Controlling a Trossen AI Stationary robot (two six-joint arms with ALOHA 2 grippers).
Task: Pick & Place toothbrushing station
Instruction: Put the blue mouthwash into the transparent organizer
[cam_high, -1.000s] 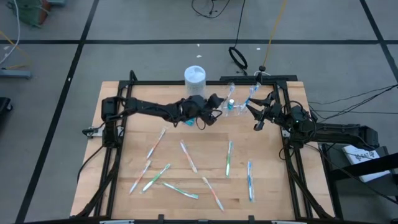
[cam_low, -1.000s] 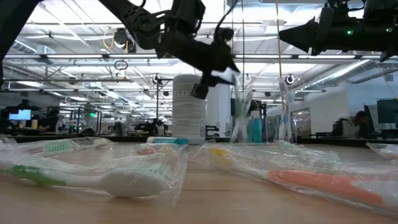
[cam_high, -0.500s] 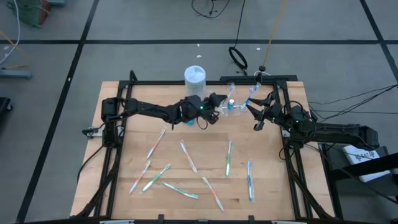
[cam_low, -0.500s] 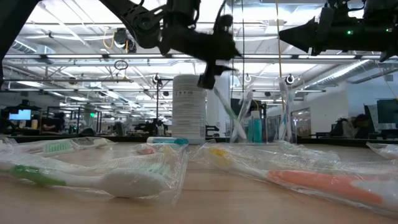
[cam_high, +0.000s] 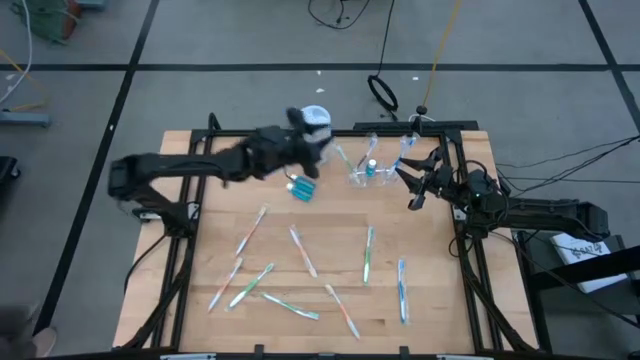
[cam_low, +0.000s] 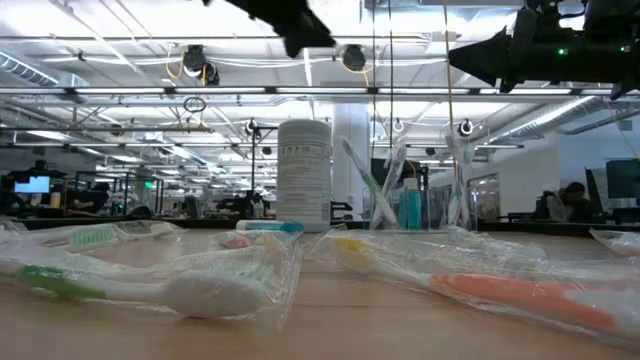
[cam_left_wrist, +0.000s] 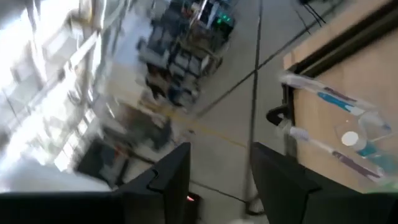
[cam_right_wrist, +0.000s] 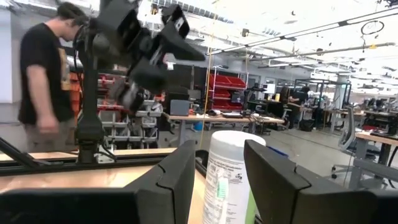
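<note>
A small clear cup (cam_high: 368, 172) stands at the table's far side. It holds a blue tube (cam_low: 411, 208) and pale toothbrushes; one green-accented toothbrush (cam_low: 362, 185) leans out of it toward the left. Several wrapped toothbrushes (cam_high: 303, 250) lie flat on the table. Two blue tubes lie side by side left of the cup. My left gripper (cam_high: 312, 150) is open and empty, high above the table and left of the cup, which shows in its wrist view (cam_left_wrist: 348, 140). My right gripper (cam_high: 405, 188) hangs open and empty just right of the cup.
A white canister (cam_high: 315, 118) stands at the far edge, left of the cup, close under my left arm. A black frame (cam_high: 460, 240) runs along the table's sides. A person (cam_right_wrist: 43, 81) stands beyond the table in the right wrist view.
My left gripper has let go of the green-accented toothbrush, which now leans in the cup. The gripper has then risen and drawn back toward the table's left edge.
</note>
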